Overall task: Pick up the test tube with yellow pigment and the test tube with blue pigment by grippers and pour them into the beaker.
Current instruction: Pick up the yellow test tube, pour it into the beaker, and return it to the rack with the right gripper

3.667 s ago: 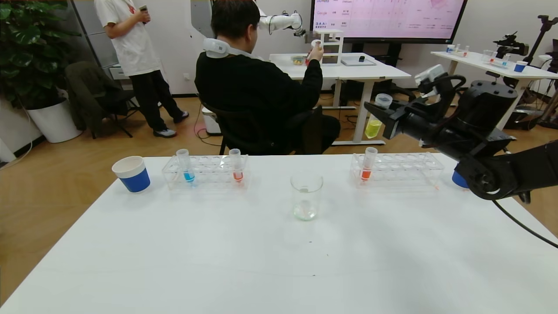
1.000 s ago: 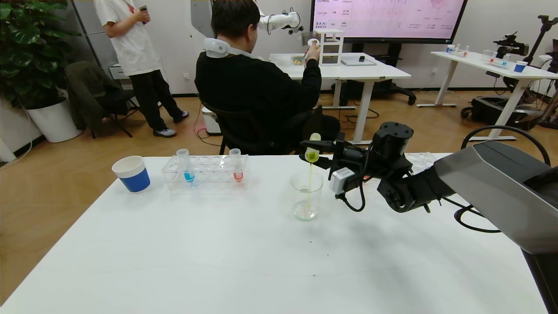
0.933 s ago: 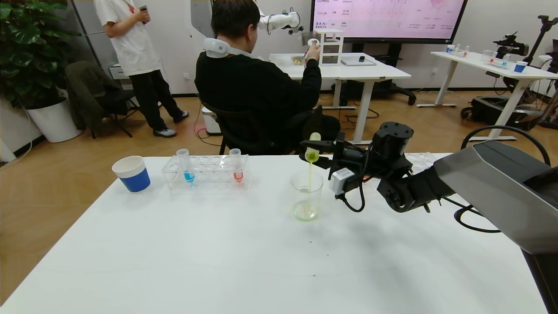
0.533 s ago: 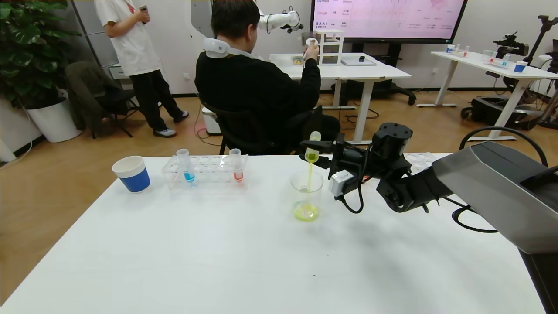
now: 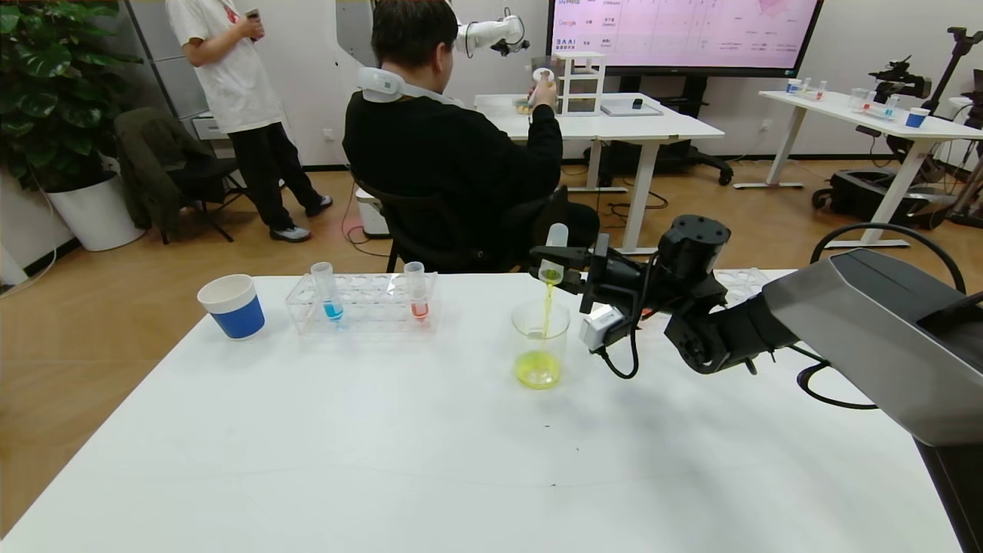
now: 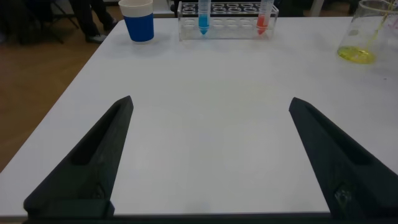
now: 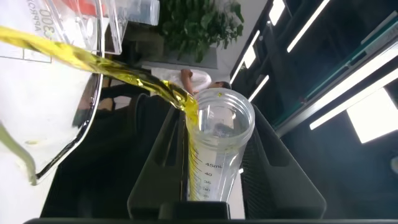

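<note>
My right gripper [image 5: 554,267] is shut on the test tube with yellow pigment [image 5: 552,250] and holds it tipped mouth-down over the beaker [image 5: 540,330]. A yellow stream runs from the tube's rim into the beaker, where yellow liquid pools at the bottom. In the right wrist view the tube [image 7: 214,155] sits between both fingers [image 7: 158,162], and the stream [image 7: 124,74] falls towards the beaker wall [image 7: 84,121]. The test tube with blue pigment [image 5: 329,293] stands in the left rack [image 5: 369,307]. My left gripper [image 6: 210,101] is open and empty above the near table, out of the head view.
An orange-red tube [image 5: 415,292] stands in the same left rack. A blue paper cup [image 5: 232,306] stands at the far left. A second clear rack [image 5: 743,279] is mostly hidden behind my right arm. People and other tables are beyond the table's far edge.
My right gripper brought the yellow tube from above the right rack to the beaker and tipped it. Over the last second the yellow pool in the beaker has grown and the tube has tilted further.
</note>
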`<action>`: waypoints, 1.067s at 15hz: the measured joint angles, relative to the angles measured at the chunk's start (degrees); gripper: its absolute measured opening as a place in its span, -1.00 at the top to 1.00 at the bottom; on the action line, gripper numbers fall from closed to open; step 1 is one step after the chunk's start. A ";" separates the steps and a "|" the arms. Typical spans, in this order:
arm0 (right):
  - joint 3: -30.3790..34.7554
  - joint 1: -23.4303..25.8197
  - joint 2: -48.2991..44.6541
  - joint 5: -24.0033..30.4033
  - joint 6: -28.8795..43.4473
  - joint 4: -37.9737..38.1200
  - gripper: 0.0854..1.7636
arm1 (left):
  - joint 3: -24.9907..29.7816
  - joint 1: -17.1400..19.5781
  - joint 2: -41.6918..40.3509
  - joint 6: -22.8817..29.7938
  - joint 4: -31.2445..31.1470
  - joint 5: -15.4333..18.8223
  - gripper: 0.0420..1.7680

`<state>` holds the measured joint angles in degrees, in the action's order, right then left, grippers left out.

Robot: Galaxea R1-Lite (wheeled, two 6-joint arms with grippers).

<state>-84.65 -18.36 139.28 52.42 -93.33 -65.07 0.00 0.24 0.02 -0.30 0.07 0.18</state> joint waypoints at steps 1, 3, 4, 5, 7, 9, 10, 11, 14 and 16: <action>0.69 -0.02 0.00 0.00 -1.18 -0.55 0.50 | 0.00 0.00 0.00 -0.02 0.00 0.02 -0.98; 1.91 -0.07 0.05 -0.07 -2.39 -2.32 0.50 | 0.00 0.00 0.00 -0.02 0.00 -0.02 -0.98; 2.22 -0.07 0.05 -0.17 -2.40 -2.67 0.50 | 0.00 0.00 0.00 -0.02 0.00 -0.02 -0.98; 2.35 -0.07 0.02 -0.28 -2.47 -2.73 0.50 | 0.00 0.00 0.00 -0.02 0.00 0.00 -0.98; 2.44 -0.11 -0.06 -0.49 -2.51 -2.68 0.50 | 0.00 0.00 0.00 -0.02 0.00 0.00 -0.98; 2.46 -0.27 -0.17 -0.66 -2.43 -2.49 0.50 | 0.00 0.00 0.00 -0.05 0.00 0.00 -0.98; 2.46 -0.32 -0.22 -0.79 -2.08 -2.32 0.50 | 0.00 0.00 0.00 0.00 0.00 -0.02 -0.98; 2.44 -0.35 -0.37 -0.83 -1.07 -2.15 0.50 | 0.00 0.00 0.00 -0.02 0.00 -0.02 -0.98; 2.02 -1.15 -2.12 -1.51 9.18 -1.90 0.50 | 0.00 0.00 0.00 -0.05 0.00 0.00 -0.98; 1.94 -1.60 -4.85 -4.50 18.01 -1.74 0.50 | 0.00 0.00 0.00 -0.02 0.00 0.00 -0.98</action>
<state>-82.71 -19.96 134.43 47.92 -75.33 -66.82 0.00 0.24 0.02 -0.33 0.07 0.18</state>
